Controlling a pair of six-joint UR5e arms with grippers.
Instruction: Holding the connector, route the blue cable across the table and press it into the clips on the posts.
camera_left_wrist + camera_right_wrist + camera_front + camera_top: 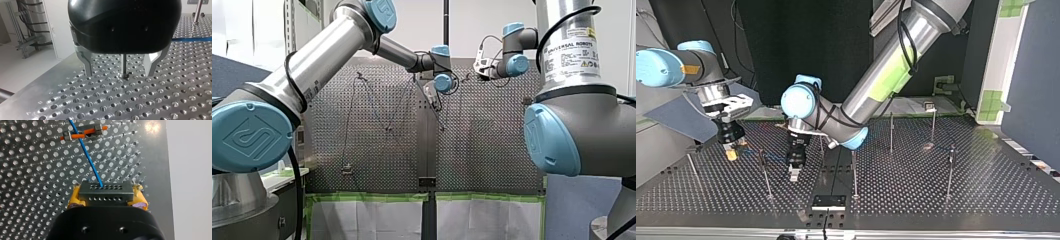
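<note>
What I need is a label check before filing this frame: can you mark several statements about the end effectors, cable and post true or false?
1. My right end effector is shut on the connector. True.
2. My left end effector is shut on a post. False: its fingers stand open on either side of the post, apart from it.
3. The blue cable leaves the connector and runs to a metal clip with an orange piece. True.
4. My right end effector's pads are black. False: they are yellow.
</note>
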